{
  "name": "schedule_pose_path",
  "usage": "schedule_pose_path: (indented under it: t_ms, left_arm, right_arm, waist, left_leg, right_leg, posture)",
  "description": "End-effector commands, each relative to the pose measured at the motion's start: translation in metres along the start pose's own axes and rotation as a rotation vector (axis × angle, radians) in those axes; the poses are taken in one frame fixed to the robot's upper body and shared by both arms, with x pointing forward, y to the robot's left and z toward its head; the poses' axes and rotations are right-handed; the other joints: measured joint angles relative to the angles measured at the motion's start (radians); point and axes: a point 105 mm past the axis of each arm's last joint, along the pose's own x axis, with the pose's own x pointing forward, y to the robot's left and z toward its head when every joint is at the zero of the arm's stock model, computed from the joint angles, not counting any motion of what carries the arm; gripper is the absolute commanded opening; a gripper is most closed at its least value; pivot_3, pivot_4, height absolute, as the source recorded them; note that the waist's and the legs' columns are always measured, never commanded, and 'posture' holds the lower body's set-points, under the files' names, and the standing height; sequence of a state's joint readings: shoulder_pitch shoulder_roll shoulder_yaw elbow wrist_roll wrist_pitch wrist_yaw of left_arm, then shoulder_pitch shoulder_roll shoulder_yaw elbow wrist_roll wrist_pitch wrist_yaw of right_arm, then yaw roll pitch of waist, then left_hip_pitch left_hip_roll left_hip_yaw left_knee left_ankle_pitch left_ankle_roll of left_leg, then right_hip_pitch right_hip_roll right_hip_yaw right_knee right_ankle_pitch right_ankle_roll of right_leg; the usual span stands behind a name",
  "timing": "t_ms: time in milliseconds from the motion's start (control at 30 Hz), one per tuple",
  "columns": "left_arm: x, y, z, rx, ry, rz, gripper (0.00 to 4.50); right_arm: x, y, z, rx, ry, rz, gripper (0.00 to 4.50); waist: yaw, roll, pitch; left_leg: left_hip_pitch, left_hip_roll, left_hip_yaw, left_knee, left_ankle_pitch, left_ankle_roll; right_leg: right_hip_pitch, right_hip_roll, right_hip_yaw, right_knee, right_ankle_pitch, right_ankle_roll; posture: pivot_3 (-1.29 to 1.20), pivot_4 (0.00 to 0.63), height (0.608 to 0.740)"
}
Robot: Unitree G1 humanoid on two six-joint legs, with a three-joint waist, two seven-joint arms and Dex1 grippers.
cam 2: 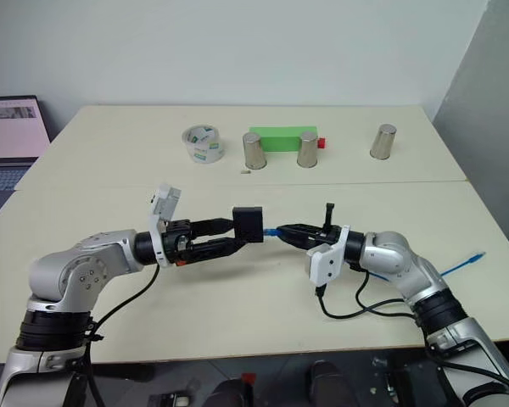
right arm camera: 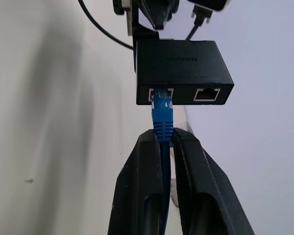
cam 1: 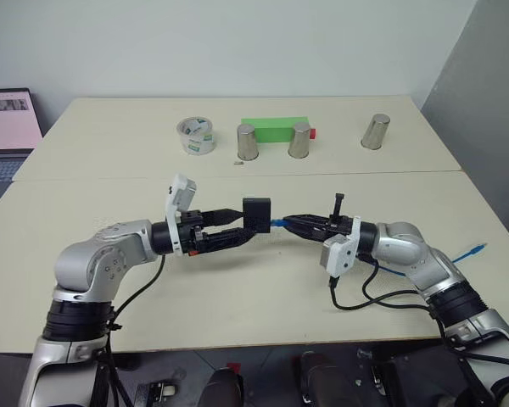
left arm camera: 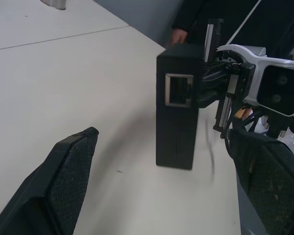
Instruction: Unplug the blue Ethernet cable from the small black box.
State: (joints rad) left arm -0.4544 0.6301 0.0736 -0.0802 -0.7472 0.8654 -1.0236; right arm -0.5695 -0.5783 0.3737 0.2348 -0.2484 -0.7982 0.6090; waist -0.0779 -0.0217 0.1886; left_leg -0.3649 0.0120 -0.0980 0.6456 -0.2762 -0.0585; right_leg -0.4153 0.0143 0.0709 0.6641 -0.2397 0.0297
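The small black box [cam 1: 257, 212] hangs above the table between my two grippers. The blue Ethernet cable [right arm camera: 162, 110] is plugged into one of the box's two side ports. My right gripper [right arm camera: 164, 137] is shut on the cable just behind the plug, pointing toward the box. My left gripper [cam 1: 244, 225] faces it from the other side, open, with one finger above and one below the box's near edge [left arm camera: 179, 112]; neither finger touches it. The cable runs back under my right arm to its loose end [cam 1: 473, 251] near the table's right edge.
At the back of the table stand a tape roll [cam 1: 196, 136], three steel cups [cam 1: 248, 142] [cam 1: 300, 141] [cam 1: 375, 131] and a green block [cam 1: 274, 129]. A laptop [cam 1: 4, 136] sits at the far left. A person's hand [left arm camera: 178, 35] shows beyond the table.
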Motion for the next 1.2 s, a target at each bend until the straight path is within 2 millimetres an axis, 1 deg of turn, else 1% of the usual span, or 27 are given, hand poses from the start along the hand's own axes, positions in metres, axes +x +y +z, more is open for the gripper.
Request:
schedule_pose_path:
  t_ms: [33, 167, 333, 367, 400, 433, 600, 633, 667, 767, 833, 867, 900, 967, 1033, 1100, 1200]
  left_arm:
    - [0.002, -0.008, 0.009, 0.028, -0.024, -0.047, 4.5]
    - [0.003, -0.008, 0.013, 0.028, -0.053, -0.062, 3.79]
    - [0.001, -0.008, 0.01, 0.027, -0.035, -0.065, 2.61]
    - [0.001, -0.009, 0.009, 0.027, -0.031, -0.066, 2.3]
    - [0.001, -0.009, 0.007, 0.03, -0.022, -0.067, 2.17]
    - [0.001, -0.009, 0.006, 0.035, -0.014, -0.066, 1.86]
    - [0.003, -0.007, 0.002, 0.043, -0.004, -0.059, 0.78]
    - [0.003, -0.006, 0.001, 0.052, 0.006, -0.058, 0.78]
    - [0.002, -0.006, 0.0, 0.059, 0.012, -0.058, 0.78]
    - [0.001, -0.006, -0.003, 0.081, 0.031, -0.06, 0.78]
    - [0.002, -0.005, -0.003, 0.132, 0.04, -0.05, 0.78]
    - [0.005, -0.007, -0.002, 0.171, 0.044, -0.06, 0.78]
    - [0.008, -0.01, 0.0, 0.197, 0.043, -0.072, 0.78]
    - [0.015, -0.018, 0.004, 0.259, 0.043, -0.109, 0.78]
    - [0.018, -0.023, 0.003, 0.292, 0.052, -0.142, 0.78]
    - [0.018, -0.026, -0.001, 0.317, 0.078, -0.175, 0.78]
    - [0.018, -0.027, -0.004, 0.337, 0.079, -0.195, 0.78]
  right_arm:
    - [0.003, -0.012, 0.014, -0.05, -0.063, -0.025, 0.07]
    - [0.006, -0.01, 0.016, -0.054, -0.074, -0.021, 0.07]
    - [0.007, -0.009, 0.015, -0.059, -0.07, -0.02, 0.07]
    - [0.007, -0.01, 0.015, -0.062, -0.071, -0.022, 0.07]
    - [0.007, -0.011, 0.015, -0.074, -0.075, -0.026, 0.07]
    - [0.008, -0.012, 0.016, -0.084, -0.078, -0.031, 0.07]
    - [0.011, -0.011, 0.019, -0.146, -0.088, -0.011, 0.07]
    - [0.011, -0.011, 0.019, -0.151, -0.092, -0.004, 0.07]
    - [0.011, -0.01, 0.02, -0.154, -0.095, 0.0, 0.77]
    - [0.009, -0.007, 0.019, -0.128, -0.083, 0.045, 1.54]
    - [0.005, -0.002, 0.018, -0.065, -0.057, 0.097, 2.04]
    - [0.003, -0.002, 0.018, 0.001, -0.041, 0.11, 2.24]
    - [0.001, -0.001, 0.02, 0.067, -0.031, 0.126, 2.55]
    - [-0.004, -0.005, 0.025, 0.272, -0.018, 0.127, 2.95]
    - [-0.007, -0.011, 0.034, 0.509, -0.024, 0.118, 3.47]
    - [-0.008, -0.016, 0.041, 0.736, -0.03, 0.106, 3.49]
    - [-0.01, -0.013, 0.042, 0.958, 0.011, 0.133, 3.49]
  waist:
    - [0.0, 0.0, 0.0]
    - [0.001, 0.0, 0.0]
    - [0.001, 0.0, 0.0]
    - [0.001, 0.0, 0.0]
    - [0.001, 0.0, 0.0]
    - [0.001, 0.0, 0.0]
    - [0.002, 0.0, 0.0]
    - [0.002, 0.0, 0.0]
    - [0.002, 0.0, 0.0]
    - [0.001, 0.0, 0.0]
    - [0.003, 0.0, 0.0]
    - [0.005, 0.0, 0.0]
    - [0.008, 0.0, 0.0]
    - [0.02, 0.0, 0.0]
    - [0.024, 0.0, 0.0]
    - [0.027, 0.0, 0.0]
    - [0.027, 0.0, 0.0]
  left_leg:
    - [0.0, 0.0, 0.0, 0.0, 0.0, 0.0]
    - [0.0, 0.0, 0.0, 0.001, 0.0, 0.0]
    - [0.0, 0.0, 0.0, 0.0, 0.0, 0.0]
    - [0.0, 0.0, 0.0, 0.0, 0.0, 0.0]
    - [0.0, 0.0, 0.0, 0.0, 0.0, 0.0]
    - [0.0, 0.0, 0.0, 0.0, 0.0, 0.0]
    - [0.0, 0.0, 0.0, 0.0, 0.0, 0.0]
    - [0.0, 0.0, 0.0, 0.0, 0.0, 0.0]
    - [0.0, 0.0, 0.0, 0.0, 0.0, 0.0]
    - [0.0, 0.0, 0.0, 0.0, 0.0, 0.0]
    - [0.0, 0.0, 0.0, 0.0, 0.0, 0.0]
    - [0.0, 0.0, 0.0, 0.0, 0.0, 0.0]
    - [0.0, 0.0, 0.0, 0.0, 0.0, 0.0]
    - [0.0, 0.0, 0.0, 0.0, 0.0, 0.0]
    - [0.0, 0.0, -0.001, 0.0, 0.0, 0.0]
    - [0.0, 0.0, -0.001, 0.001, 0.0, 0.0]
    - [0.0, 0.0, -0.001, 0.001, 0.0, 0.0]
  right_leg:
    - [0.0, 0.0, 0.0, 0.0, 0.0, 0.0]
    - [0.0, 0.0, 0.0, 0.0, 0.0, 0.0]
    - [0.0, 0.0, 0.0, 0.0, 0.0, 0.0]
    - [0.0, 0.0, 0.0, 0.0, 0.0, 0.0]
    - [0.0, 0.0, 0.0, 0.0, 0.0, 0.0]
    - [0.0, 0.0, 0.0, 0.0, 0.0, 0.0]
    - [0.0, 0.0, 0.0, 0.0, 0.0, 0.0]
    - [0.0, 0.0, 0.0, 0.001, 0.0, 0.0]
    - [0.0, 0.0, 0.0, 0.001, 0.0, 0.0]
    - [0.0, 0.0, 0.0, 0.001, 0.0, 0.0]
    - [0.0, 0.0, 0.0, 0.0, 0.0, 0.0]
    - [0.0, 0.0, 0.0, 0.0, 0.001, -0.001]
    - [0.0, 0.0, 0.0, 0.0, 0.002, -0.003]
    - [0.001, 0.0, 0.0, 0.0, 0.002, -0.004]
    - [0.001, 0.0, 0.0, 0.0, 0.002, -0.004]
    - [0.001, 0.0, 0.0, 0.0, 0.002, -0.004]
    - [0.001, 0.0, -0.001, 0.0, 0.0, 0.0]
  posture:
    - [0.0, 0.15, 0.74]
    - [0.0, 0.15, 0.74]
    - [0.0, 0.15, 0.74]
    - [0.0, 0.15, 0.74]
    - [0.0, 0.15, 0.74]
    - [0.0, 0.15, 0.74]
    - [0.0, 0.15, 0.74]
    - [0.0, 0.15, 0.74]
    - [0.0, 0.15, 0.74]
    - [0.0, 0.15, 0.74]
    - [0.0, 0.15, 0.74]
    - [0.0, 0.15, 0.74]
    - [0.0, 0.15, 0.74]
    - [0.0, 0.15, 0.74]
    - [0.0, 0.15, 0.74]
    - [0.0, 0.15, 0.74]
    - [0.0, 0.15, 0.74]
